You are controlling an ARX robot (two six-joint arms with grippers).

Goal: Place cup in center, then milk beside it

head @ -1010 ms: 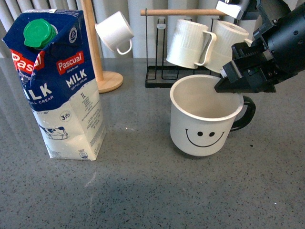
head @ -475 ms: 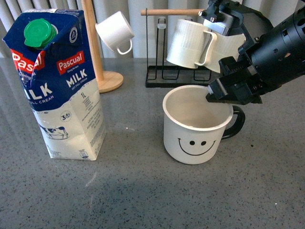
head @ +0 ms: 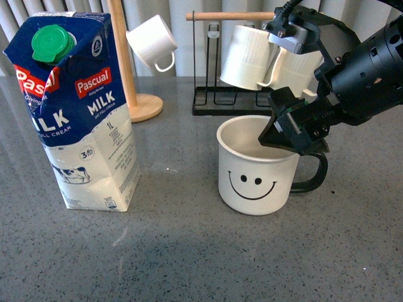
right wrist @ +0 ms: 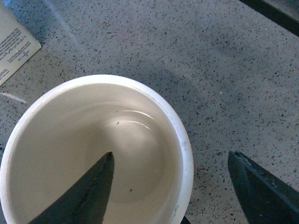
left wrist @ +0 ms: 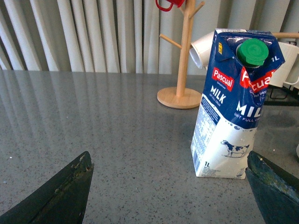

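Grey speckled bench (head: 189, 251) carries everything in the front view: the cup (head: 255, 179) stands upright near the middle, smiley face toward you and handle toward the right arm's side. The milk (head: 79, 113) stands upright well apart from it, over on the left arm's side. The right gripper (head: 291, 129) hangs at the cup's rim above the handle, and from here you cannot tell whether it pinches. The left wrist view shows the left gripper (left wrist: 168, 156) low over bare bench, its fingers (left wrist: 60, 191) spread wide with nothing between them. The milk stands ahead of it, nearer one finger than the other, with a wooden mug tree (left wrist: 184, 60) behind. The right wrist view settles the grip: the fingers (right wrist: 79, 196) are spread, one inside the cup and one outside, with the wall between them and seemingly touching neither. I judge the cup step all but done, with the cup set down and let go. Your next move is to lift the right arm straight up so the inner finger clears the rim without dragging the cup. After that, bring the left fingers around the carton's body and set it just beside the cup.
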